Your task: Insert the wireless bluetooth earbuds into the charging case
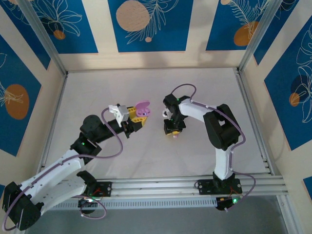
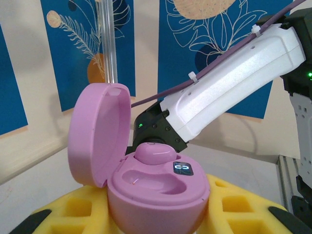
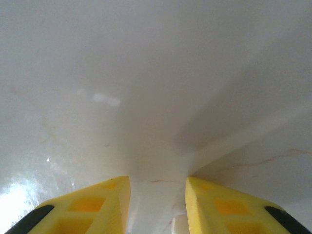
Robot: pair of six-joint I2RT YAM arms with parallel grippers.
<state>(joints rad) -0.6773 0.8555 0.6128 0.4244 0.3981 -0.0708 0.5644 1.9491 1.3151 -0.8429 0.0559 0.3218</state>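
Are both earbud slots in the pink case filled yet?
No, one pink earbud sits in the charging case; the nearer slot is bare.

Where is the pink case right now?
In the overhead view the open pink case is gripped by the left tool, near the middle of the table, just left of the right tool.

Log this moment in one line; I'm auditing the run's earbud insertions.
left gripper: holding pink case, lid open | one pink earbud seated, other slot empty | right gripper: over table, grip unclear
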